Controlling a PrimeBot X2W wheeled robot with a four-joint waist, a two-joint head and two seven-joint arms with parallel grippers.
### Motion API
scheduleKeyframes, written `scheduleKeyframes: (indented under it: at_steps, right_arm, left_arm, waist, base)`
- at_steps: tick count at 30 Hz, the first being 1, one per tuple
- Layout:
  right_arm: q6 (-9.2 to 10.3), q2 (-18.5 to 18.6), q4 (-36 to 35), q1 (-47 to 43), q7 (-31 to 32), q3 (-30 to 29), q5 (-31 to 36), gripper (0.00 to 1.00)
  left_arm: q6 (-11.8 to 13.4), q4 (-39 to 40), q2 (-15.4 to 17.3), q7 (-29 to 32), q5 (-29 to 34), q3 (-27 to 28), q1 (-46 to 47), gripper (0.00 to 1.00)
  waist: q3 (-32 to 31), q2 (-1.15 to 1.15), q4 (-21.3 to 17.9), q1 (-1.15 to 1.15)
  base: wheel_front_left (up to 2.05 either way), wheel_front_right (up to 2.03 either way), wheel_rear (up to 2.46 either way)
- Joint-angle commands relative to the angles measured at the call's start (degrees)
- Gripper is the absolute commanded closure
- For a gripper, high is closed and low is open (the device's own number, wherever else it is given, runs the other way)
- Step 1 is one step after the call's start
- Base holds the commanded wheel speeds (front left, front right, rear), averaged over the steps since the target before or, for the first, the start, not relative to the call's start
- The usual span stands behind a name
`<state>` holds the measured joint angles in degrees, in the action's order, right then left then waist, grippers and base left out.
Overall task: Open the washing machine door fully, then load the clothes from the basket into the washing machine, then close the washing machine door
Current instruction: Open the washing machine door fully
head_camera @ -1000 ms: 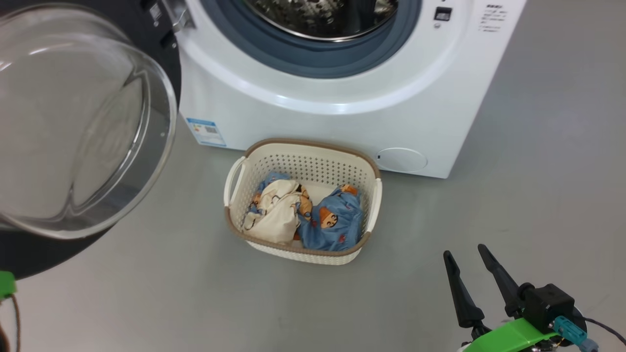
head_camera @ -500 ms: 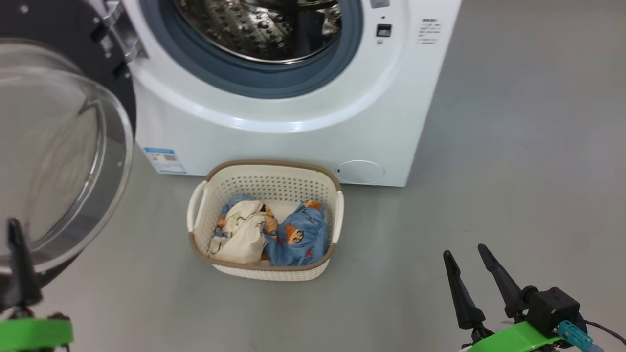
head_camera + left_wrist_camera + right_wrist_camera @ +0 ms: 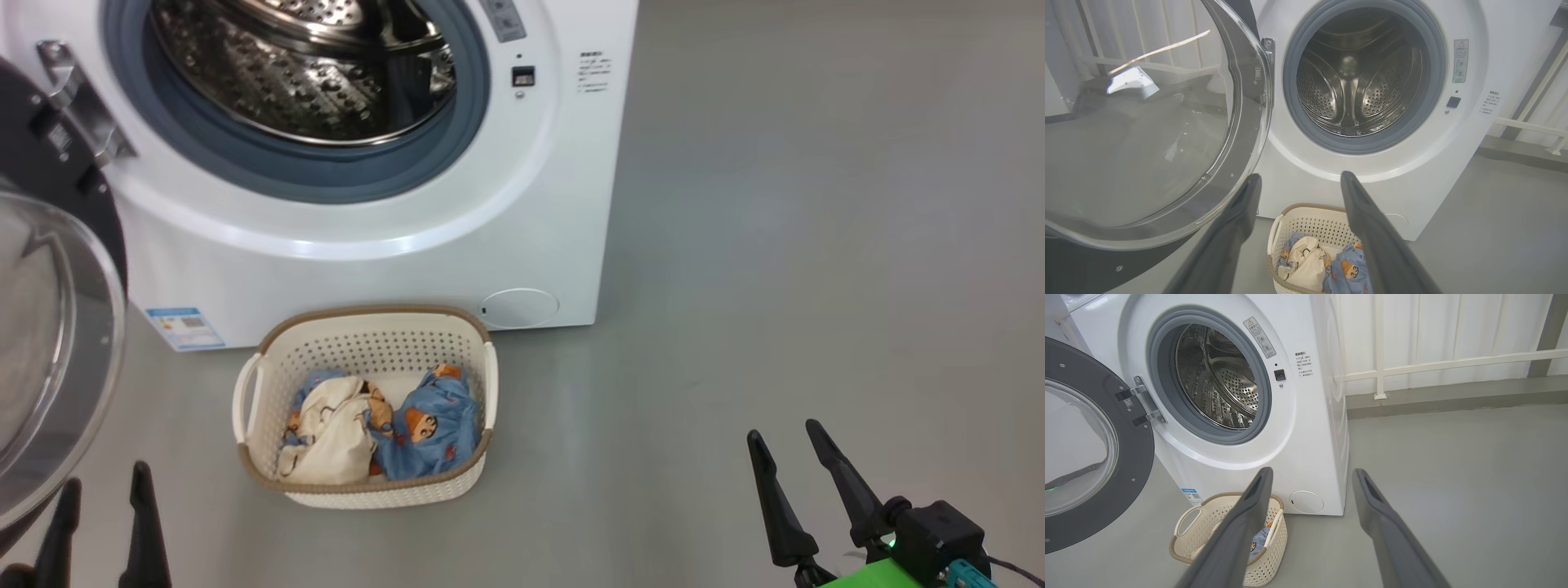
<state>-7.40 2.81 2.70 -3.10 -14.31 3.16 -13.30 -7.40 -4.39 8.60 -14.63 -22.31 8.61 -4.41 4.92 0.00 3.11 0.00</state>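
The washing machine (image 3: 522,229) stands with its steel drum (image 3: 1355,77) exposed. The washing machine door (image 3: 1147,122) is swung out to the left on its metal hinge (image 3: 1141,404), and its glass bulge (image 3: 41,343) fills the left edge of the head view. On the floor in front sits the basket (image 3: 367,314), holding the clothes: a cream-sided garment (image 3: 331,433) and a blue bear-print one (image 3: 437,420). My left gripper (image 3: 106,482) is open and empty just below the door's rim. Over bare floor to the right, my right gripper (image 3: 782,433) is open and empty.
A blue label sticker (image 3: 184,327) and a round white cap (image 3: 518,308) mark the machine's lower front. Grey floor (image 3: 775,245) stretches to the right of the machine. A white railing (image 3: 1453,361) and wall stand behind.
The head camera has turned, shifting the whole picture left and down. My left gripper has come into view at the lower left with its fingers apart. The right gripper has moved too.
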Motion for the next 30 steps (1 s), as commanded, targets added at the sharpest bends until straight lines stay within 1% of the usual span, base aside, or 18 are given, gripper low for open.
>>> scheduleKeyframes:
  at_steps: [1, 7, 12, 21, 30]
  right_arm:
    - [-0.09, 0.07, -2.04, -0.19, -0.69, 1.57, 0.03, 0.00]
    - [-0.09, 0.07, -3.67, -1.52, -0.69, 1.36, 0.43, 0.00]
    - [-0.09, 0.07, -4.27, -2.75, -0.69, 0.84, 0.87, 0.00]
    - [-0.09, 0.07, -4.85, -4.74, -0.69, -0.27, 1.71, 0.00]
    - [-0.09, 0.07, -4.87, -4.98, -0.69, -0.71, 1.95, 0.00]
  left_arm:
    - [-0.09, 0.81, 1.26, -0.37, 0.92, 1.65, 0.36, 0.00]
    - [0.43, 0.04, 1.63, -0.37, 4.36, 1.49, -1.43, 0.00]
    - [0.44, -0.17, 1.31, -0.37, 6.81, 0.90, -2.49, 0.00]
    - [0.37, -0.07, 0.31, -0.37, 8.36, 1.10, -4.59, 0.00]
    - [0.28, 0.36, -0.45, -0.37, 9.11, 1.18, -5.09, 0.00]
  waist:
    - [-1.08, 0.00, -1.89, 0.00]
    - [-1.93, 0.00, -3.40, 0.00]
    - [-3.12, 0.00, -3.63, 0.00]
    - [-4.89, 0.00, -2.82, 0.00]
    - [-5.19, 0.00, -1.60, 0.00]
  base:
    - [0.00, 0.00, 0.00]
    - [0.00, 0.00, 0.00]
    - [0.00, 0.00, 0.00]
    - [0.00, 0.00, 0.00]
    - [0.00, 0.00, 0.00]
